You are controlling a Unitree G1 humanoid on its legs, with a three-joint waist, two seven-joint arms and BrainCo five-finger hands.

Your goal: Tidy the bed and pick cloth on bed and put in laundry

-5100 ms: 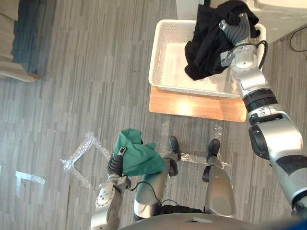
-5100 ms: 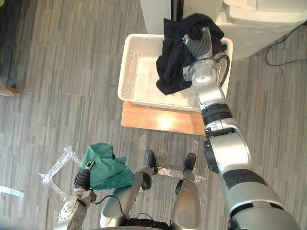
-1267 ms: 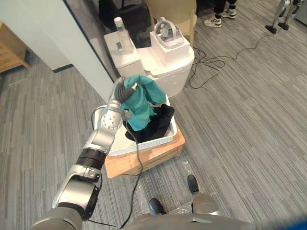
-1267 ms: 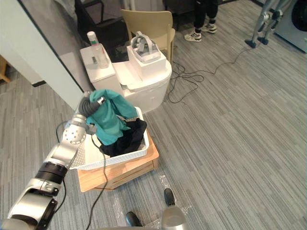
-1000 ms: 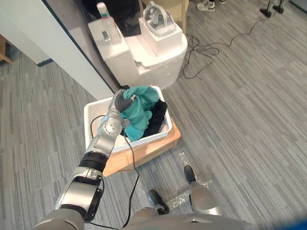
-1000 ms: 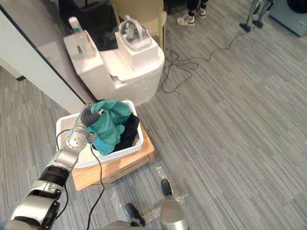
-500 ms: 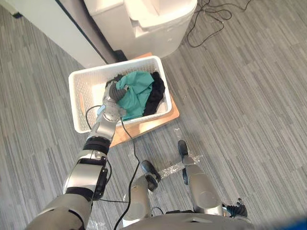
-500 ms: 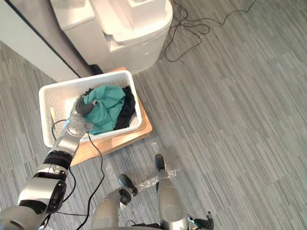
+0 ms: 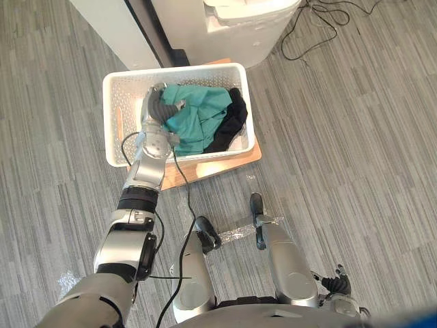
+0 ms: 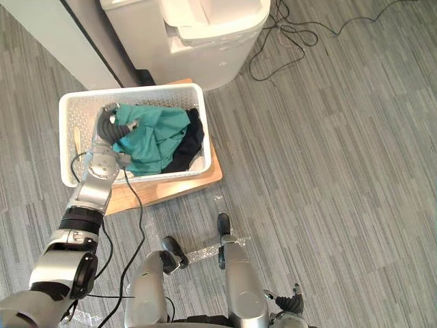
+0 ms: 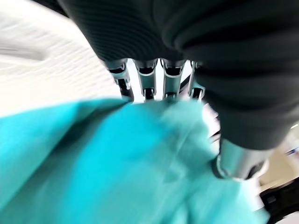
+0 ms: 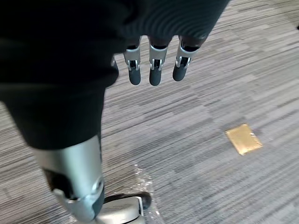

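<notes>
As green cloth [image 9: 201, 119] lies in the basket [image 9: 111, 133], left hand [image 9: 158, 111] fingers [image 11: 147, 85] let go of it.

The white basket [image 9: 109, 140] is heaped on its right half with green cloth [image 9: 201, 116] and black cloth [image 9: 233, 123], so we find bare room only along its left wall. A white container [image 10: 205, 48] crowds the far rim; the floor [image 9: 341, 171] right and near lies open

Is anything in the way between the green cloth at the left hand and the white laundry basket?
Nothing visible. The green cloth already lies inside the white plastic basket, beside a black garment, with the left hand letting go of it.
</notes>
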